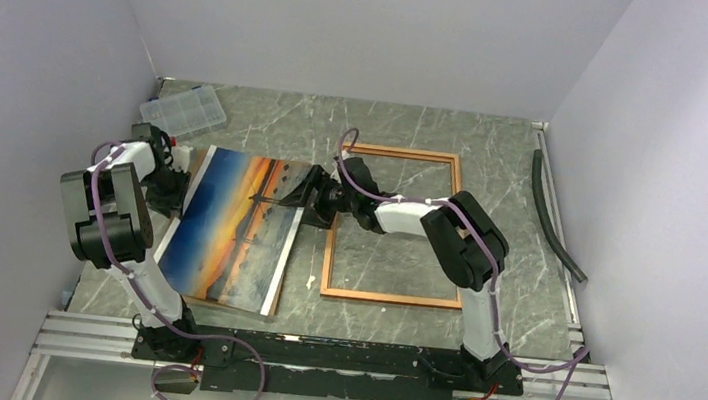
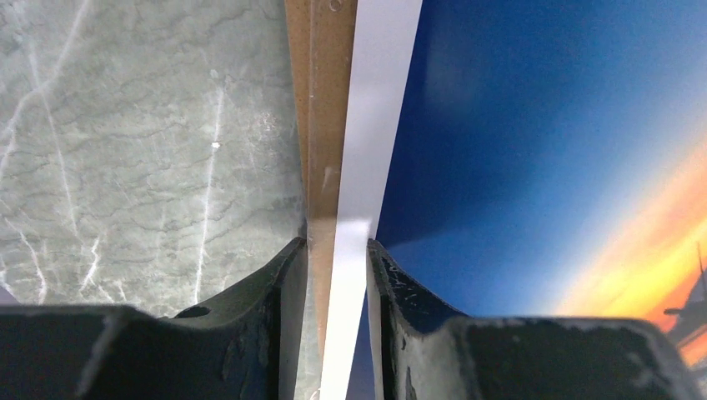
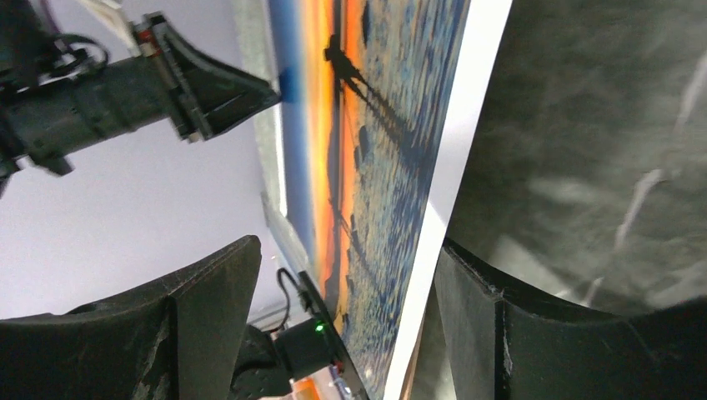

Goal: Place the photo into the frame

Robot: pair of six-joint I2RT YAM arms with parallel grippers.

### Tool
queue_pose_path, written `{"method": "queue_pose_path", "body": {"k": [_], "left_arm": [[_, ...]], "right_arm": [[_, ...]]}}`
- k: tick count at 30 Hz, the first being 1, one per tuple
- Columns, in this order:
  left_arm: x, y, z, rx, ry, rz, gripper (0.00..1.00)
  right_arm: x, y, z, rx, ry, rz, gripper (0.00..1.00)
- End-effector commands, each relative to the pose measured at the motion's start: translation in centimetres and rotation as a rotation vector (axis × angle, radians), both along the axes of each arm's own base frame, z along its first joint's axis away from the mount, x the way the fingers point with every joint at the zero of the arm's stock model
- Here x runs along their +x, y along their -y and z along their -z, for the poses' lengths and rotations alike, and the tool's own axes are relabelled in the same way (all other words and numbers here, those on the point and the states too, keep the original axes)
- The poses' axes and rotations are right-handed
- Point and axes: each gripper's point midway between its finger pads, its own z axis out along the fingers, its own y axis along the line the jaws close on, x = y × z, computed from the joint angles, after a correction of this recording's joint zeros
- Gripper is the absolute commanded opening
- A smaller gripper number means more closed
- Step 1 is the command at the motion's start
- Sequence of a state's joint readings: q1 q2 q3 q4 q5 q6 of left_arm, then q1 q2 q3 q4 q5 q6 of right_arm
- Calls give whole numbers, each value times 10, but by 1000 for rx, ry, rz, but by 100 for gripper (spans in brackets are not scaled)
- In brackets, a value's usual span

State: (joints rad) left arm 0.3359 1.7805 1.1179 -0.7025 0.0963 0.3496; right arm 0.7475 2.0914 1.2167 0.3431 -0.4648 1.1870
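In the top external view, the photo is seen lying slanted on the left part of the desk, well short of the frame, which lies flat and unfilled to its right. The left gripper is set at the photo's left edge and the right gripper at its right edge. The step in hand is judged to be the two-armed grasping of the print; placing has not yet been done. A clear compartment box at the far left and a black hose along the right edge are kept well apart from the path.

In the left wrist view, the white border of the photo and a brown backing board behind it lie together between narrowly set jaws.

In the right wrist view, the right gripper is shown with jaws wide apart, the print's white edge lying between them near the right finger; nothing is clamped. A firm closing here is judged to be needed next, then a level shift rightward. The board beneath the print may hinder seating.
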Motion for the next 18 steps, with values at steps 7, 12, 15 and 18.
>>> {"method": "queue_pose_path", "body": {"k": [7,12,15,18], "left_arm": [[-1,18,25,-66,-36,41,34],[-1,16,24,-51,-33,44,34],[-1,16,22,-50,-31,45,34],[0,17,22,-50,-31,47,34]], "right_arm": [[-29,-26,-147,372,246,-177,78],[-25,-22,-117,212,236,-171,78],[-22,-22,-99,102,230,-174,78],[-20,-22,-84,-4,241,-180,77]]}}
